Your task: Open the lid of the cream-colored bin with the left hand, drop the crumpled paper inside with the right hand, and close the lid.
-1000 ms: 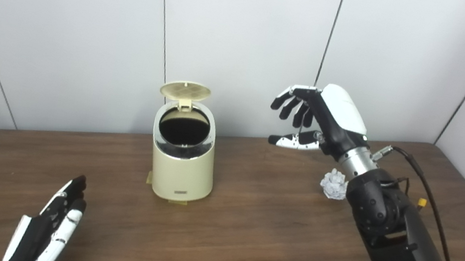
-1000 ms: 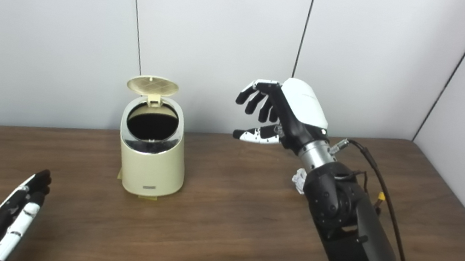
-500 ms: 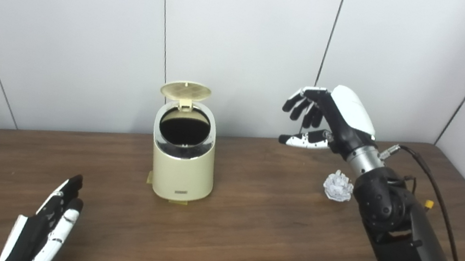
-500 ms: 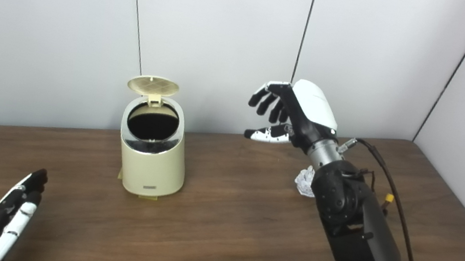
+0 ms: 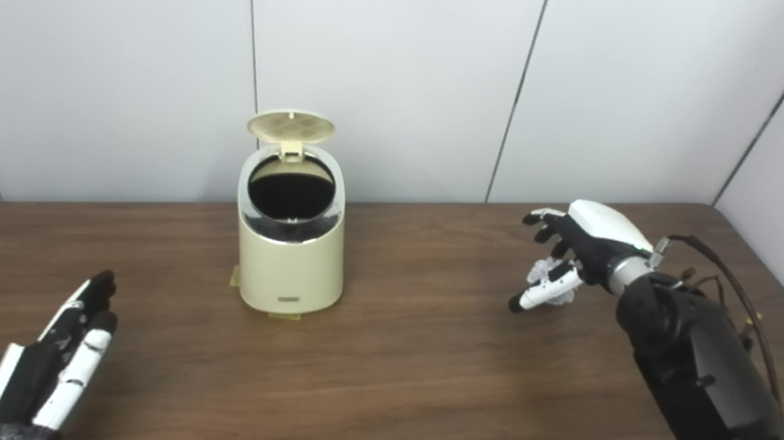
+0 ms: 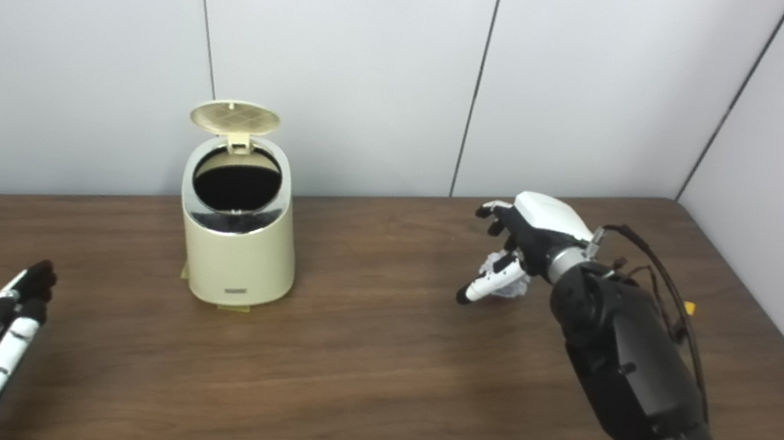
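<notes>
With fingers spread open, right robot hand (image 5: pixel 577 241) arches low over crumpled paper (image 5: pixel 548 280), thumb just beside it, not gripping.

cream bin (image 5: pixel 287 258) upright, lid (image 5: pixel 290 126) open | crumpled paper (image 5: pixel 554 281) on table

Bin (image 5: pixel 290 259) showing cream-yellow w/ a shiny silver ring round the black opening; lid (image 5: pixel 290 125) showing same cream, w/ a fine grid pattern on its underside. Paper ball (image 5: pixel 547 276) looking white-grey. Right hand (image 5: pixel 577 241) showing a white back, black fingers, thumb white w/ black tip; arm black w/ a silver wrist. Left hand (image 5: pixel 49 370) showing black & white stripes lengthwise. Table (image 5: pixel 363 404) showing dark brown wood grain. Wall (image 5: pixel 387 54) looking pale grey-white w/ thin dark seams.
</notes>
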Available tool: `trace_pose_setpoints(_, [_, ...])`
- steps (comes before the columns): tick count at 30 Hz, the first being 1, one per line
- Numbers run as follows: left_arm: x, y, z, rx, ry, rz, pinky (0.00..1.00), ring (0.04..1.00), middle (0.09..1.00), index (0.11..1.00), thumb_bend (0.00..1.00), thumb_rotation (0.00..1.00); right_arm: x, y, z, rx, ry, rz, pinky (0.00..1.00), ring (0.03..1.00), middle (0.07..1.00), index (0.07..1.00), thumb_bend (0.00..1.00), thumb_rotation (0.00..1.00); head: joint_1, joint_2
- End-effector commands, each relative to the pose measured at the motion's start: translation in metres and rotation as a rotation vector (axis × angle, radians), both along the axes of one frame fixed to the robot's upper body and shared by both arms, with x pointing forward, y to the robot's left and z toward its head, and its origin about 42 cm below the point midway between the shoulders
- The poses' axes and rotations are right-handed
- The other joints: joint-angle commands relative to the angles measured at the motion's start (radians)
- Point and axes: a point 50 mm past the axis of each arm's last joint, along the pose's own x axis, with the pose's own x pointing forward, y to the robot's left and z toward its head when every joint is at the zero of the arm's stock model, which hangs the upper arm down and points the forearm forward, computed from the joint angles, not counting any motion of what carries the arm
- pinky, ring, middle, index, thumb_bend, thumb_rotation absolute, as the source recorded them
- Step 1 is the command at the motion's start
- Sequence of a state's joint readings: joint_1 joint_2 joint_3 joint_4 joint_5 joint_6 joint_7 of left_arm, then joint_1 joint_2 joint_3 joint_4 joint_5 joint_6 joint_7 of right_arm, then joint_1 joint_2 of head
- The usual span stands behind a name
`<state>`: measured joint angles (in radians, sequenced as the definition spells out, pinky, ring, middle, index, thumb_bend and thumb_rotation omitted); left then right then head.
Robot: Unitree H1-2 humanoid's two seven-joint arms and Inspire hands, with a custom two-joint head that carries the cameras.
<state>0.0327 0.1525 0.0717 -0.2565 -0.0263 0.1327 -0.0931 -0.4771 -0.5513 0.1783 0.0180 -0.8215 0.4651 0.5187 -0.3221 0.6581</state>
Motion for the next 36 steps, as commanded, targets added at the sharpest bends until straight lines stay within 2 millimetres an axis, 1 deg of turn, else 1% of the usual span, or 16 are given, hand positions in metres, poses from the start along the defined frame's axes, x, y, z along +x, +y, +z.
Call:
trace_pose_setpoints(1, [0.006,-0.001,0.023,0.029,-0.084,-0.017,1.0,0.986,0.964,0.977,0.49,0.74,0.007,-0.004,0.021,-0.024,-0.075,-0.024,0.52,0.708,0.801,0.867,1.0,0.32,-0.006,0.001])
trace_pose_setpoints(7, [0.007,0.001,0.026,0.029,-0.096,-0.028,1.0,0.983,0.965,0.978,0.45,0.74,0.011,-0.007,0.011,-0.05,-0.045,-0.049,0.47,0.661,0.778,0.86,1.0,0.27,-0.022,0.005])
trace_pose_setpoints(8, [0.007,0.001,0.025,0.029,-0.095,-0.027,1.0,0.987,0.968,0.977,0.46,0.74,0.012,-0.008,0.009,-0.058,-0.041,-0.053,0.41,0.576,0.692,0.853,1.0,0.27,-0.023,0.005])
trace_pose_setpoints(9, [0.007,0.002,0.025,0.025,-0.093,-0.027,1.0,0.988,0.97,0.977,0.46,0.74,0.012,-0.009,0.007,-0.067,-0.036,-0.058,0.38,0.547,0.662,0.851,1.0,0.28,-0.024,0.006])
trace_pose_setpoints(11, [0.007,0.003,0.025,0.023,-0.09,-0.025,1.0,0.991,0.973,0.976,0.46,0.74,0.012,-0.009,0.005,-0.063,-0.039,-0.058,0.44,0.615,0.708,0.847,1.0,0.27,-0.029,0.007])
trace_pose_setpoints(12, [0.007,0.003,0.025,0.025,-0.09,-0.025,1.0,0.99,0.973,0.976,0.46,0.74,0.013,-0.009,0.003,-0.056,-0.041,-0.056,0.4,0.567,0.656,0.837,1.0,0.25,-0.03,0.007])
trace_pose_setpoints(14, [0.007,0.004,0.026,0.033,-0.092,-0.026,1.0,0.992,0.974,0.978,0.46,0.74,0.014,-0.01,-0.001,-0.045,-0.045,-0.057,0.41,0.585,0.662,0.827,1.0,0.24,-0.033,0.008])
trace_pose_setpoints(17, [0.007,0.004,0.027,0.029,-0.09,-0.025,1.0,0.996,0.97,0.981,0.45,0.74,0.016,-0.009,-0.004,-0.036,-0.06,-0.061,0.33,0.48,0.586,0.809,1.0,0.22,-0.035,0.01])
trace_pose_setpoints(22, [0.006,0.005,0.027,0.037,-0.093,-0.026,1.0,1.0,0.972,0.979,0.45,0.74,0.018,-0.012,-0.003,-0.032,-0.087,-0.068,0.36,0.5,0.6,0.8,1.0,0.22,-0.039,0.014])
trace_pose_setpoints(24, [0.006,0.005,0.027,0.037,-0.094,-0.027,1.0,1.0,0.97,0.983,0.44,0.74,0.019,-0.013,-0.002,-0.024,-0.095,-0.082,0.3,0.435,0.55,0.794,1.0,0.2,-0.042,0.016])
trace_pose_setpoints(26, [0.007,0.005,0.028,0.036,-0.09,-0.027,1.0,0.999,0.972,0.983,0.43,0.75,0.018,-0.014,0.001,-0.04,-0.107,-0.088,0.38,0.542,0.638,0.781,1.0,0.2,-0.045,0.017])
trace_pose_setpoints(29, [0.007,0.004,0.028,0.038,-0.089,-0.027,1.0,0.998,0.974,0.984,0.43,0.75,0.016,-0.013,0.008,-0.061,-0.109,-0.081,0.46,0.616,0.698,0.776,1.0,0.2,-0.049,0.019])
trace_pose_setpoints(31, [0.008,0.004,0.028,0.036,-0.089,-0.028,1.0,0.999,0.975,0.983,0.44,0.75,0.016,-0.015,0.011,-0.07,-0.104,-0.079,0.49,0.632,0.691,0.773,1.0,0.21,-0.05,0.019])
trace_pose_setpoints(32, [0.008,0.004,0.027,0.035,-0.091,-0.03,1.0,0.997,0.975,0.986,0.44,0.75,0.016,-0.016,0.011,-0.072,-0.102,-0.079,0.39,0.521,0.579,0.771,1.0,0.22,-0.05,0.019])
trace_pose_setpoints(35, [0.008,0.002,0.028,0.032,-0.088,-0.032,1.0,0.991,0.973,0.989,0.43,0.76,0.014,-0.018,0.017,-0.046,-0.121,-0.082,0.34,0.465,0.517,0.771,1.0,0.23,-0.05,0.019])
trace_pose_setpoints(36, [0.008,0.002,0.028,0.03,-0.085,-0.031,1.0,0.993,0.973,0.987,0.44,0.76,0.013,-0.018,0.019,-0.041,-0.132,-0.082,0.36,0.499,0.543,0.771,1.0,0.23,-0.05,0.022])
